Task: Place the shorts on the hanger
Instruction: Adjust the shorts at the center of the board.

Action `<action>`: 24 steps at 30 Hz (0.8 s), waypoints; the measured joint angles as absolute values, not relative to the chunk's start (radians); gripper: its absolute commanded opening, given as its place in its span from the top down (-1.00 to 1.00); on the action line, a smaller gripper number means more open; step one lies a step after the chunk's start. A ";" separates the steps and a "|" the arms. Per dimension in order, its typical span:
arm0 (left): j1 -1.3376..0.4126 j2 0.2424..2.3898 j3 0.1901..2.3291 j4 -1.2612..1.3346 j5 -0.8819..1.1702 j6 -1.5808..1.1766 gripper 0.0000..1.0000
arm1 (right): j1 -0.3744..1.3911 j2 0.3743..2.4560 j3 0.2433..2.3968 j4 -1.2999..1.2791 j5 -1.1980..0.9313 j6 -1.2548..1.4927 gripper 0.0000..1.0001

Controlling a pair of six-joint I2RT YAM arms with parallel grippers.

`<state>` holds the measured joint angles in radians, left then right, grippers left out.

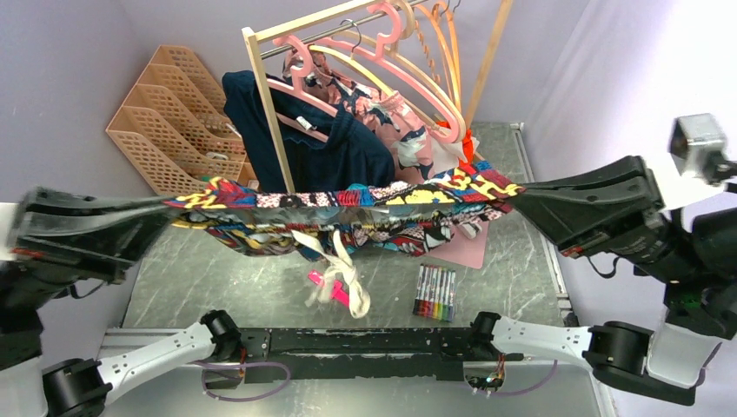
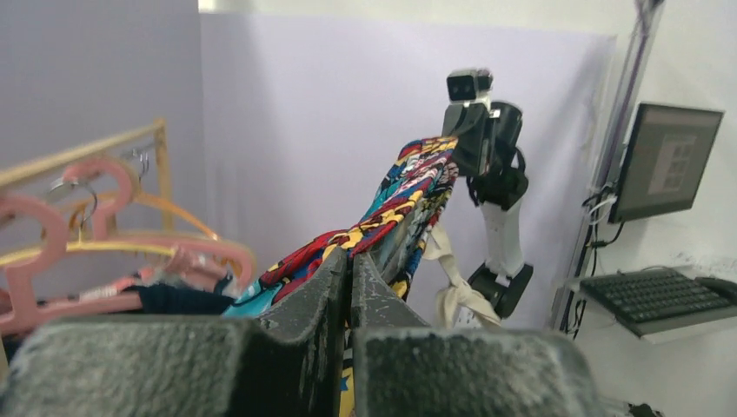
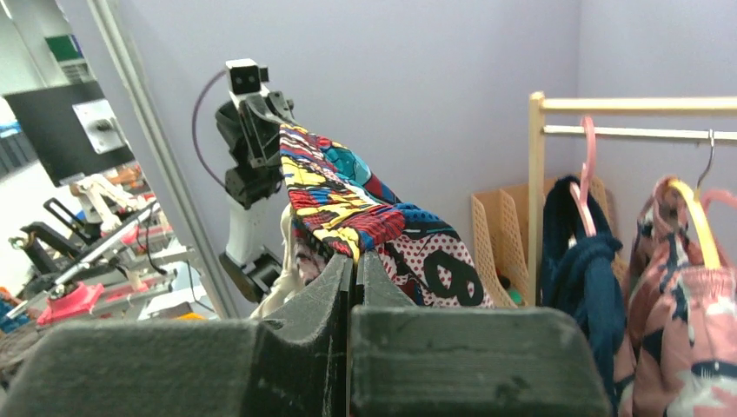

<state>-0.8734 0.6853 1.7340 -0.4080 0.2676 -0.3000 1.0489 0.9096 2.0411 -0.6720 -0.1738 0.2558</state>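
Observation:
The comic-print shorts (image 1: 348,201) are stretched flat by the waistband between my two grippers, above the table and in front of the rack. Their white drawstring (image 1: 341,269) hangs down. My left gripper (image 1: 169,204) is shut on the shorts' left end, and my right gripper (image 1: 520,189) is shut on the right end. The left wrist view shows the fabric (image 2: 408,187) running from my shut left gripper (image 2: 350,261) to the other arm. The right wrist view shows the fabric (image 3: 348,195) held in my shut right gripper (image 3: 352,261). The large pale-pink hanger (image 1: 387,26) hangs on the rail behind the shorts.
The wooden rack (image 1: 265,104) also holds a navy garment (image 1: 330,148), a pink patterned garment (image 1: 391,113), and cream and orange hangers. Peach file trays (image 1: 169,113) stand at back left. A marker set (image 1: 434,294) and a pink sheet (image 1: 474,248) lie on the table.

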 measured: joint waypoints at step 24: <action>-0.872 0.577 1.406 -0.399 0.159 -0.261 0.86 | 1.048 0.880 1.604 -0.587 0.025 0.218 1.00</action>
<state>-0.8719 0.5774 1.4055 -0.3992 0.1585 -0.2611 1.0485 0.8803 1.6035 -0.5869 0.0254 0.2184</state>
